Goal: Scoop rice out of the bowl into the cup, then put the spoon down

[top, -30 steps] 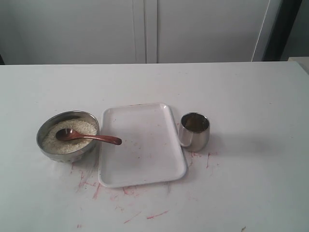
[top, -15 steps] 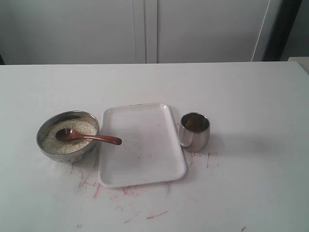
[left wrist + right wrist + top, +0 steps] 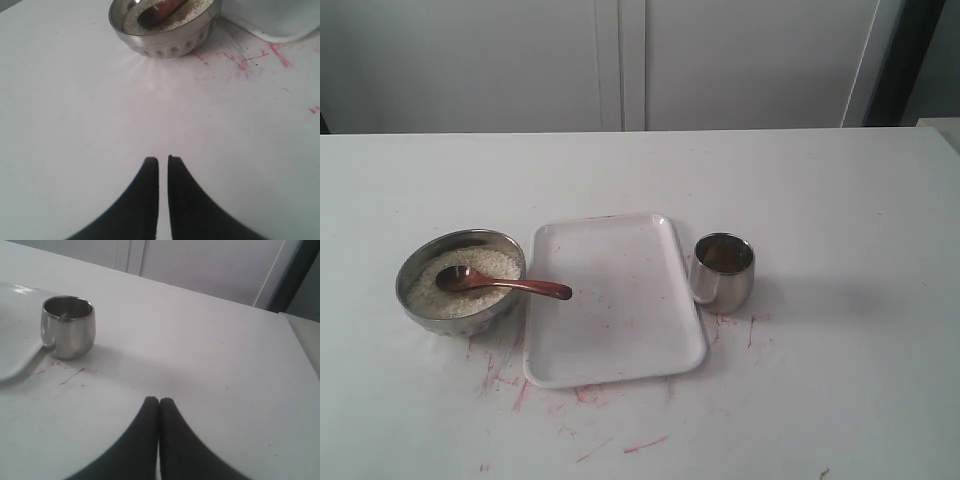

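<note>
The steel bowl (image 3: 450, 318) stands left on the table, filled with rice (image 3: 492, 264). The reddish-brown spoon (image 3: 505, 285) lies in it, scoop in the grains, handle sticking out over the rim toward the tray. The steel cup (image 3: 723, 272) stands right of the tray. In the left wrist view the bowl (image 3: 165, 42) and spoon (image 3: 157, 11) lie well ahead of my left gripper (image 3: 163, 159), whose fingers are nearly together and hold nothing. My right gripper (image 3: 159, 400) is shut and empty, some way from the cup (image 3: 68, 327). Neither gripper shows in the exterior view.
A flat white tray (image 3: 610, 300) lies between bowl and cup. Red scribble marks (image 3: 505, 375) stain the tabletop round its front edge. White cabinet doors (image 3: 620, 60) stand behind the table.
</note>
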Robot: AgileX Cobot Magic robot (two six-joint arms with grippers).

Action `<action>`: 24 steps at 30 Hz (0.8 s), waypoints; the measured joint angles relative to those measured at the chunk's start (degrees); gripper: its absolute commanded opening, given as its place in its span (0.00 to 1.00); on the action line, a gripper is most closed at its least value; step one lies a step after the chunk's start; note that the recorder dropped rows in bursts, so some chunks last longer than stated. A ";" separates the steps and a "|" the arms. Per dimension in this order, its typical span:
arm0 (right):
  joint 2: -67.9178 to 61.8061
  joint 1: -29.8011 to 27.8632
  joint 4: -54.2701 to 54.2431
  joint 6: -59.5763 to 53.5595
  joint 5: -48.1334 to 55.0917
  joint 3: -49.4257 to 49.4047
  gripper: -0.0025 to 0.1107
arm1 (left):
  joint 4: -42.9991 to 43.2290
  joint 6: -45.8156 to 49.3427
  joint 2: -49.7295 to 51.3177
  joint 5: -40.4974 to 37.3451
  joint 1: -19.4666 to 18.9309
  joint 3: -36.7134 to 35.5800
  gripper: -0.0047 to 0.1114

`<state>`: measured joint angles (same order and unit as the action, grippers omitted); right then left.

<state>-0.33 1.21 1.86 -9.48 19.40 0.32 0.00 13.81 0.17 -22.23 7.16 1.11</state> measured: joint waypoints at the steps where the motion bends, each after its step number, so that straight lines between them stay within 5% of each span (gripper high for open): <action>1: 0.00 0.00 0.33 -0.58 0.00 0.00 0.02 | 0.00 0.00 0.00 0.00 0.00 0.00 0.16; 8: 0.00 0.00 0.97 -1.56 -5.60 0.00 0.02 | 0.00 0.00 0.00 0.00 0.00 0.00 0.16; 15: 0.00 0.00 1.01 -0.07 -30.16 0.00 0.02 | 0.00 0.00 0.00 0.00 0.00 0.00 0.16; 19: 0.10 0.00 1.01 14.17 -46.05 0.00 0.02 | 0.00 0.00 0.00 0.00 0.00 0.00 0.16; 24: 0.10 0.00 0.41 54.37 -63.59 0.00 0.02 | 0.00 0.00 0.00 0.00 0.00 0.00 0.16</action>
<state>-0.23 1.21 2.27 44.89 -44.18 0.32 0.00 13.81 0.17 -22.23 7.16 1.11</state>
